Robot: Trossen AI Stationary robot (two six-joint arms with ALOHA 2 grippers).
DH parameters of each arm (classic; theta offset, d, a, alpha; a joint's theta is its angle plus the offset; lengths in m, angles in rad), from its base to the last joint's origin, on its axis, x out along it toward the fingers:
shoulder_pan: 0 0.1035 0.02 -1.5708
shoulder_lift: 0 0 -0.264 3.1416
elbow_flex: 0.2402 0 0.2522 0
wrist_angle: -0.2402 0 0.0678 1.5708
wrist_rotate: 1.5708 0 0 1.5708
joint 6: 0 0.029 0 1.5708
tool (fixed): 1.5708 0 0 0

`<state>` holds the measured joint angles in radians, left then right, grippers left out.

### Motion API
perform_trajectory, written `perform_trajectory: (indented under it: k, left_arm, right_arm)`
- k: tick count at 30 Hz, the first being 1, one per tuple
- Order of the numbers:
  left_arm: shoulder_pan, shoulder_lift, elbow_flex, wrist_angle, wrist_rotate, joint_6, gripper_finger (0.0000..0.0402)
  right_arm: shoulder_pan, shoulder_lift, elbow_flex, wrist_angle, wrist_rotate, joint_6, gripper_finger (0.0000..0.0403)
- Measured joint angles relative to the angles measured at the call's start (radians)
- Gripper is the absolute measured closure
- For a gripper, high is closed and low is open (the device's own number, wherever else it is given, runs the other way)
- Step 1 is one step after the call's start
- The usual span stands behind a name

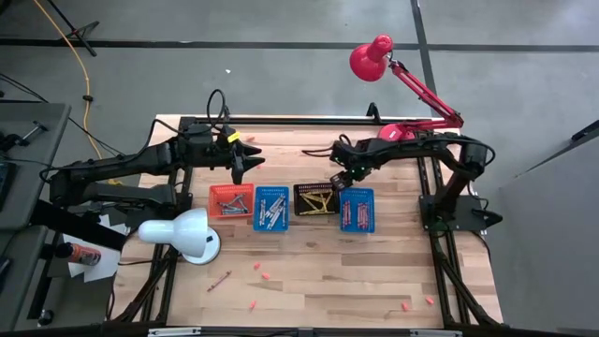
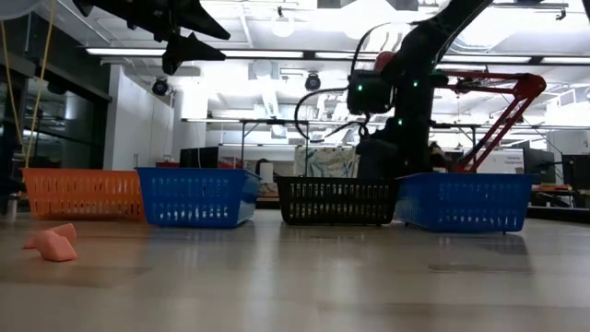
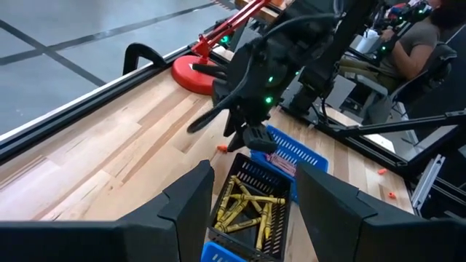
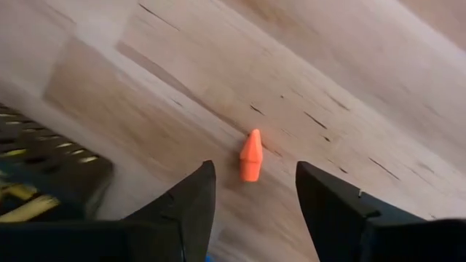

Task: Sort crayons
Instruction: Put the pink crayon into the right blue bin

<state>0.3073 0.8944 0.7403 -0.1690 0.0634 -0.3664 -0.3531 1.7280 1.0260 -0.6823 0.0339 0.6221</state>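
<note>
Where the right gripper (image 4: pixel 251 200) hovers, jaws spread wide, orange crayon piece (image 4: pixel 250 156) lying loose on the table (image 4: pixel 349 80) between them.

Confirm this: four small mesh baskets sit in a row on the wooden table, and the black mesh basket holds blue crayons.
Not quite. The black mesh basket holds yellow crayons, as the left wrist view shows. Four small mesh baskets do sit in a row on the wooden table.

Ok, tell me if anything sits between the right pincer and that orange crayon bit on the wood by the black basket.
Nothing visible does. The right pincer is open above the orange crayon bit, which lies alone on bare table. The black basket sits off to one side, not between them.
</note>
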Motion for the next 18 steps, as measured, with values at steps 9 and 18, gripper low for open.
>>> perform_trajectory:
  k: [9,18]
  left_arm:
    - [0.0,0.0,0.0,-0.001,-0.002,-0.001,0.022]
    - [0.0,0.0,0.0,-0.001,-0.001,-0.001,0.022]
  right_arm:
    - [0.0,0.07,0.003,0.013,0.01,0.007,0.024]
    - [0.0,0.077,0.002,0.013,0.03,0.007,0.0305]
